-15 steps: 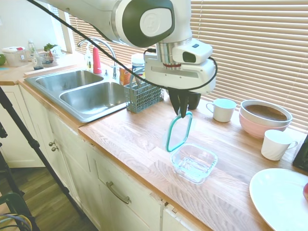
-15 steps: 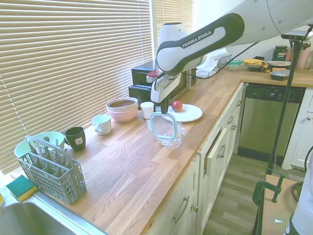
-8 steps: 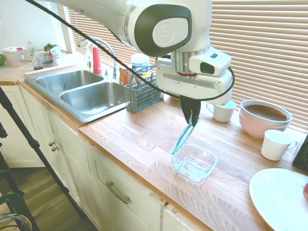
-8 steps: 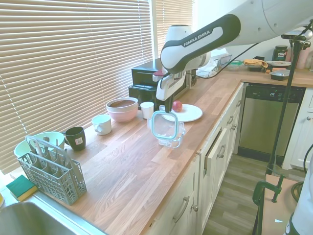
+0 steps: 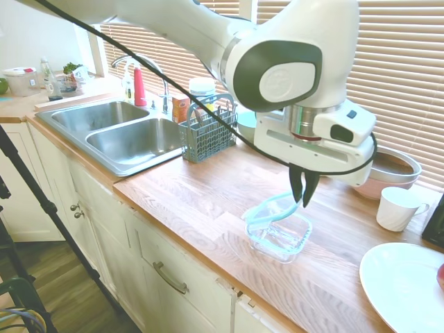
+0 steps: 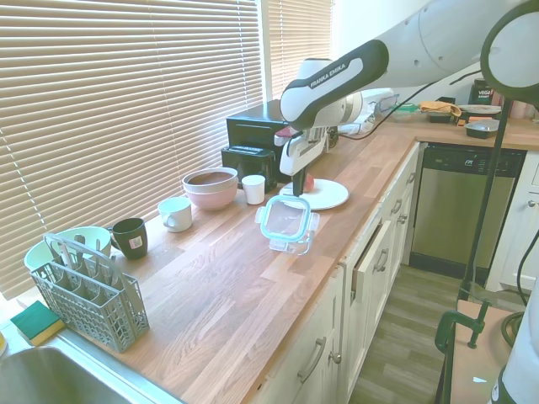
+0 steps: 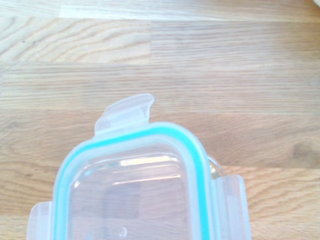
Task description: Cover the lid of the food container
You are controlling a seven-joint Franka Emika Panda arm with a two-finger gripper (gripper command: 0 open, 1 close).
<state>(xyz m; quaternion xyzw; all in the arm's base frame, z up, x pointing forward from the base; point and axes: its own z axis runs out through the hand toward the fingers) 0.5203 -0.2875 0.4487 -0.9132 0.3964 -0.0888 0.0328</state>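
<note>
The claw is pinched shut on one edge of the lid, which lies tilted over the container on the counter. In the first exterior view the lid's free side sits low at the container's rim while the gripped side is a little higher. Whether the low side touches the rim is hard to tell. The second exterior view shows the lid nearly covering the container, with the claw at its far edge, near the white plate.

The wrist view shows the lid with its teal rim and clear tabs, and a sliver of glass rim just outside one corner, so the alignment looks close but perhaps slightly off.

The step in hand is the placing itself: the lid is over the container and still clearly tilted. The next move calls for lowering the held edge until the lid lies level on the rim, then opening the claw and lifting clear without dragging the lid askew
</note>
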